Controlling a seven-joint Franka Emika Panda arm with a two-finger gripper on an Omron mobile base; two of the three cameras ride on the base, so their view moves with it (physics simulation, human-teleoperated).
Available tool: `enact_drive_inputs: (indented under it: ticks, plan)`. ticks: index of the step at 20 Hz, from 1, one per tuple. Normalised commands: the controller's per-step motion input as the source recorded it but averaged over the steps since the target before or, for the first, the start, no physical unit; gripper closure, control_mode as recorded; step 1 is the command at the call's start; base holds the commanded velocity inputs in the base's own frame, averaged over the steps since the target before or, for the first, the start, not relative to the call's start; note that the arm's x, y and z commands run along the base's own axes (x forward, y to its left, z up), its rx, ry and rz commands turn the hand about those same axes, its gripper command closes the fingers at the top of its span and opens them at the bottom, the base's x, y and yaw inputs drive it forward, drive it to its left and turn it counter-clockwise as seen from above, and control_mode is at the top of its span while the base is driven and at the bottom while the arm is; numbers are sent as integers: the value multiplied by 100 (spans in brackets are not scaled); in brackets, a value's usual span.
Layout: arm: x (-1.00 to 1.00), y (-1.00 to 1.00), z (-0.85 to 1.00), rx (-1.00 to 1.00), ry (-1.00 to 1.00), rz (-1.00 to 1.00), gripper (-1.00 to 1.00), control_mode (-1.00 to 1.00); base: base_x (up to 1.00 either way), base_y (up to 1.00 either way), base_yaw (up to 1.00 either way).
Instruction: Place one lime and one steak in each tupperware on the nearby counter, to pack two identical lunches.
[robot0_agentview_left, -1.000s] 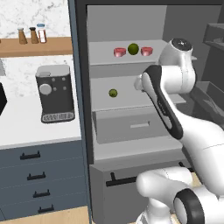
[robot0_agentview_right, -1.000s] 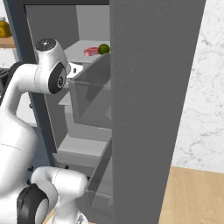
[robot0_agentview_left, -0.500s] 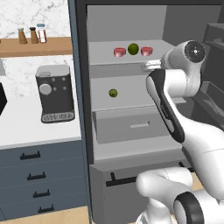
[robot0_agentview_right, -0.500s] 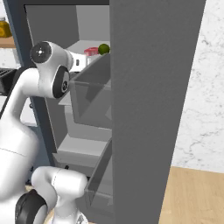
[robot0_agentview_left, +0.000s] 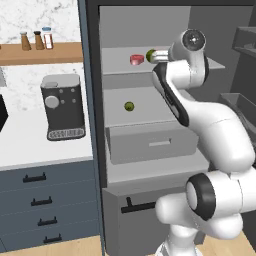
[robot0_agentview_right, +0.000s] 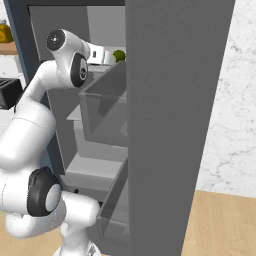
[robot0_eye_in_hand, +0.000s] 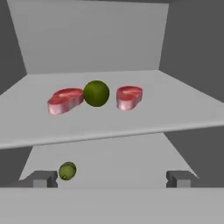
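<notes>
On the fridge's upper shelf a dark green lime lies between two red-pink steak pieces, one to its left and one to its right. A second, olive lime rests on the shelf below. My gripper is open and holds nothing. It sits level with the front edge of the upper shelf, facing the lime and steaks from a short way off. From the left base view the hand is right beside the upper lime and one steak. The tupperware is out of view.
The fridge stands open with a grey drawer under the lower shelf and door bins on the right. Left of the fridge, the white counter carries a coffee machine, under a wooden shelf with spice jars.
The arm has lifted the hand from the lower shelf's height up to the upper shelf and brought it closer to the lime there. The jaws have spread a little wider.
</notes>
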Motion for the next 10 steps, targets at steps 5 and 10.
enact_drive_inputs:
  ticks: [5, 10]
  plan:
    - [35, -1, -4, 3, 10, 1, -100, -100, 0, 0, 0]
    - [44, 0, -37, 0, -3, 0, -100, -100, 0, 0, 0]
